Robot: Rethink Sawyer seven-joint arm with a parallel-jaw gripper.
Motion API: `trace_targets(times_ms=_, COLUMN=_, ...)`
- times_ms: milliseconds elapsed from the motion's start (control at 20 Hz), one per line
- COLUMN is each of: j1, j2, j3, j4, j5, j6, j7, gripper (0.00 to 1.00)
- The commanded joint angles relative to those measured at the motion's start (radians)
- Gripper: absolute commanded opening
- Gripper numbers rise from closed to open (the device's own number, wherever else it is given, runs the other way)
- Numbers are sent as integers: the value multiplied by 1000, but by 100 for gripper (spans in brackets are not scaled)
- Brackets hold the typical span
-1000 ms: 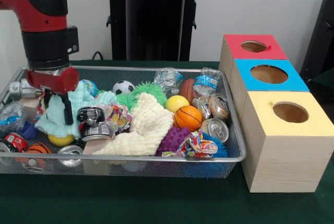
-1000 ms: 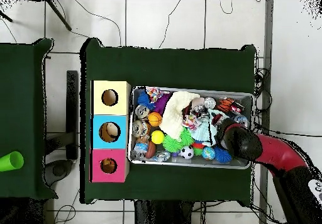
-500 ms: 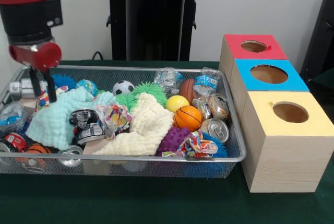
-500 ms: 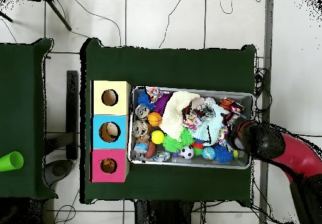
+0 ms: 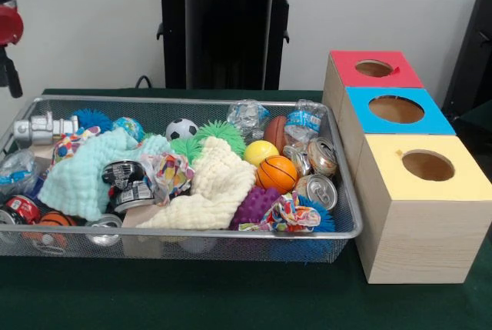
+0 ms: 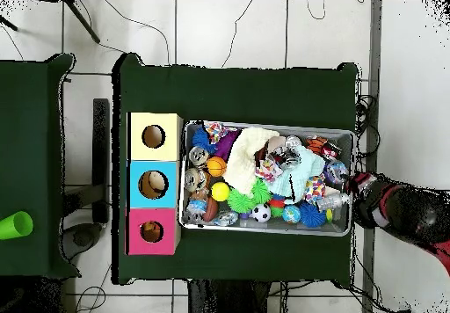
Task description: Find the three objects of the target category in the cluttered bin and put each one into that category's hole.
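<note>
A wire mesh bin (image 5: pixel 231 234) holds a jumble of balls, cans, bottles and cloths. A mint cloth (image 5: pixel 81 176) lies spread at its left and a cream cloth (image 5: pixel 211 188) in the middle. An orange basketball (image 5: pixel 277 172), a yellow ball (image 5: pixel 260 151) and a soccer ball (image 5: pixel 181 128) show among them. Crushed cans (image 5: pixel 319 189) and plastic bottles (image 5: pixel 306 120) lie at the right end. My gripper (image 5: pixel 8 53) hangs above and beyond the bin's left end, mostly cut off by the picture edge. In the overhead view the gripper (image 6: pixel 365 189) sits just outside the bin's (image 6: pixel 264 231) right wall.
Three wooden boxes stand in a row right of the bin, each with a round hole on top: red (image 5: pixel 342 76), blue (image 5: pixel 361 115) and yellow (image 5: pixel 384 172). A grey toy (image 5: pixel 42 128) and a black can (image 5: pixel 131 184) lie near the mint cloth.
My gripper has risen out of the mint cloth and moved left past the bin's end. The cloth has dropped flat, and the grey toy is uncovered.
</note>
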Motion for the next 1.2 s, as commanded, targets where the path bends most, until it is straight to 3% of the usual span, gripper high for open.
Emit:
trace_targets(times_ms=50, j1=24, j2=76, j3=25, j4=9, j5=-43, j6=-22, j7=-80, gripper=100)
trace_targets(times_ms=200, j1=63, j2=155, j3=-5, j4=-61, j5=-84, j6=-61, j7=-55, gripper=100)
trace_targets(times_ms=400, j1=103, j2=202, j3=-32, j4=-103, j5=-111, j6=-97, j7=-22, gripper=100)
trace_targets(times_ms=650, j1=129, j2=227, j3=-45, j4=-139, j5=-128, j6=-114, j7=-17, gripper=100)
trace_targets(times_ms=900, j1=97, j2=215, j3=-6, j4=-138, j5=-134, j6=-141, j7=-69, gripper=100)
trace_targets(times_ms=1050, j1=91, j2=190, j3=12, j4=-163, j5=-113, j6=-73, j7=-102, gripper=100)
trace_targets(times_ms=1200, j1=95, j2=225, j3=29, j4=-251, j5=-100, j6=1, j7=-144, gripper=100)
